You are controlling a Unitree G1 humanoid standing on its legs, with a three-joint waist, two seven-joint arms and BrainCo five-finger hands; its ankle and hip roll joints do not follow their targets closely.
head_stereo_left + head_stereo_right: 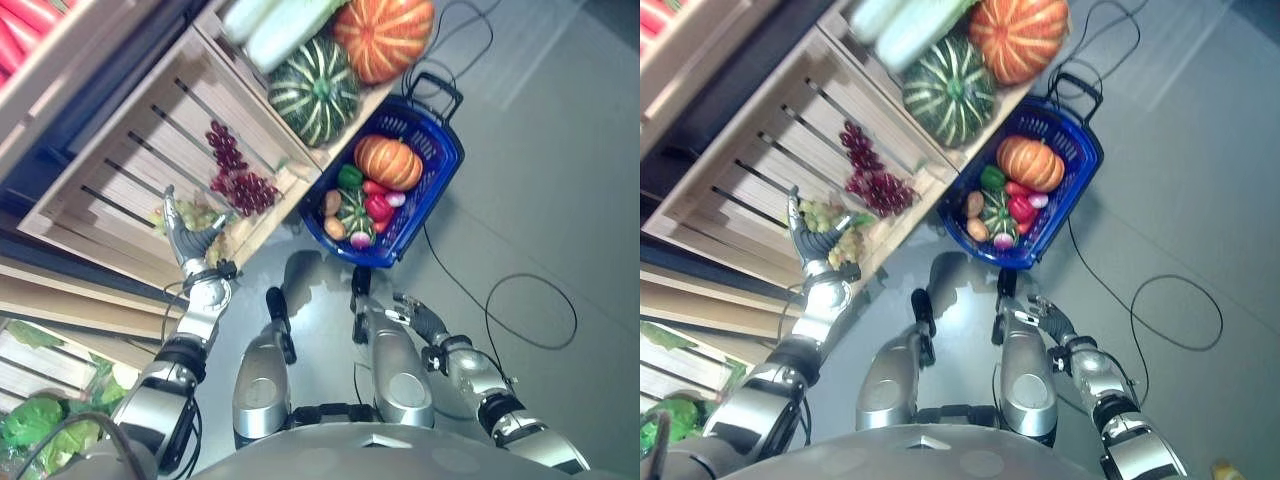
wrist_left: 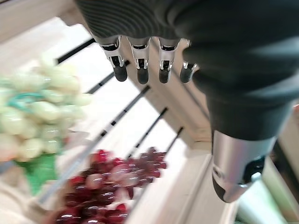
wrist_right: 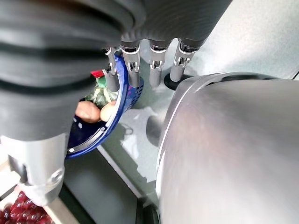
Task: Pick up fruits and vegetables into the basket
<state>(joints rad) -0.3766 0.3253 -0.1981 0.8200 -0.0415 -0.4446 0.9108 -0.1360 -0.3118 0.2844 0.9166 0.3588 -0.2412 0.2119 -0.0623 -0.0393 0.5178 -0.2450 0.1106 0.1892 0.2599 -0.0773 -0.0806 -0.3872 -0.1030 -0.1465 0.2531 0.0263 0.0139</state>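
Green grapes lay in the slatted wooden crate, and the left hand was raised at the bunch with its fingers straight and spread, thumb apart, holding nothing. In the left wrist view the pale bunch sat just beside the fingertips; whether they touched it could not be determined. The right hand hung low by the robot's side, fingers relaxed and straight, empty.

Just past the green bunch, in the same crate, lay red grapes, close enough that the two bunches nearly met. Beyond the crate's edge, on the floor, stood the blue basket, already loaded with a small orange pumpkin, a small striped squash, a green pepper, red peppers and potatoes. Further off, in the neighbouring crate, sat a large striped squash and a large orange pumpkin.

Risks noted:
- A grape bunch is loose and lumpy; a grasp closing on outer grapes rather than the body or stem would likely let it slip or sag on lifting.
- The red bunch lies near, so wide fingers could snag it and drag both.
- The crate's raised front wall stands between bunch and basket (a low carry would catch it).
- The basket is fairly full; a careless drop could roll off the pumpkin and onto the floor.
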